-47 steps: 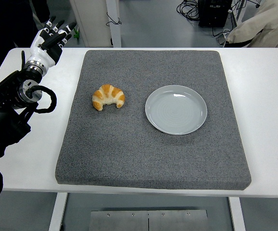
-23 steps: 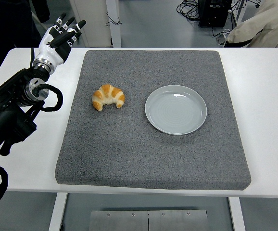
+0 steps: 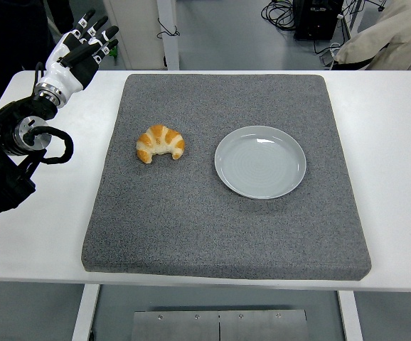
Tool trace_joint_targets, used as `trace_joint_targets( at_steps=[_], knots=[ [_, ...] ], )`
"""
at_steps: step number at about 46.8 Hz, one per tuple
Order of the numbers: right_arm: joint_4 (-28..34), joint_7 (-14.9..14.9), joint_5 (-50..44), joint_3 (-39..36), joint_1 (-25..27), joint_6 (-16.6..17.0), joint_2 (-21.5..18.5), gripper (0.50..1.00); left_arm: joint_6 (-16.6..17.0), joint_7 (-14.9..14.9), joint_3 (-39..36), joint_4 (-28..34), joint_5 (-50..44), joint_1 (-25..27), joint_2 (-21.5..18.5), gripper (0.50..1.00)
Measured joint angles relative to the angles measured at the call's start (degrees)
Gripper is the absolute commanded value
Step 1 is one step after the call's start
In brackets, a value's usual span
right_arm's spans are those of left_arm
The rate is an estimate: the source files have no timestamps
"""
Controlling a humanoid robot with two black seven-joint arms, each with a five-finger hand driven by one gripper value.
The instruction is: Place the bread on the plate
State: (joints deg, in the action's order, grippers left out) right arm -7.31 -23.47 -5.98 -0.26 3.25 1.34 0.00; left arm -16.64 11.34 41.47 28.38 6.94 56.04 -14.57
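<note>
A: Where is the bread [image 3: 161, 143]?

B: On the grey mat [image 3: 227, 234], left of centre, lying flat with its two tips toward the near edge. It's a croissant, golden with pale bands.

A: And the plate [image 3: 260, 161]?

B: On the same mat, just right of the middle, pale grey and bare. It is near the bread but apart from it, with a strip of mat between them and nothing lying on that strip.

A: What is the left hand [image 3: 76, 55] doing?

B: It sits over the counter [image 3: 397, 142] at the far left corner, off the mat and well apart from the bread. Its fingers [image 3: 99, 35] are spread and pointing up and away, holding nothing (white shell, black tips). The black arm [image 3: 6, 156] runs back to the left edge, with a cable loop beside the wrist.

A: The right one?

B: Out of view.

A: Anything else around?

B: Beyond the counter's far edge, on the floor, are black cables [image 3: 280, 13] and a dark box [image 3: 318, 18]. A beige cloth [image 3: 390, 35] shows at the top right corner, and a white post [image 3: 166, 32] at top centre.
</note>
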Motion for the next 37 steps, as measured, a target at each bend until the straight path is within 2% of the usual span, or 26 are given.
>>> trace_joint_targets(
  at_steps=[5,9,19,27,37],
  knots=[
    [0.0,0.0,0.0,0.0,0.0,0.0,0.0,1.0,0.1,-2.5,-2.3,0.4,5.3,0.9,-1.1,0.974],
    [0.0,0.0,0.0,0.0,0.0,0.0,0.0,1.0,0.1,-3.7,-1.5,1.0,13.0,1.0,-1.5,0.974],
    [0.0,0.0,0.0,0.0,0.0,0.0,0.0,1.0,0.0,-4.3,-0.2,5.1,25.6,0.6,-2.9,0.974],
    [0.0,0.0,0.0,0.0,0.0,0.0,0.0,1.0,-0.1,-4.7,-0.8,13.1,37.2,0.2,-6.9,0.974],
    [0.0,0.0,0.0,0.0,0.0,0.0,0.0,1.0,-0.1,-4.5,-3.0,19.4,44.0,0.0,-10.9,0.974]
  ],
)
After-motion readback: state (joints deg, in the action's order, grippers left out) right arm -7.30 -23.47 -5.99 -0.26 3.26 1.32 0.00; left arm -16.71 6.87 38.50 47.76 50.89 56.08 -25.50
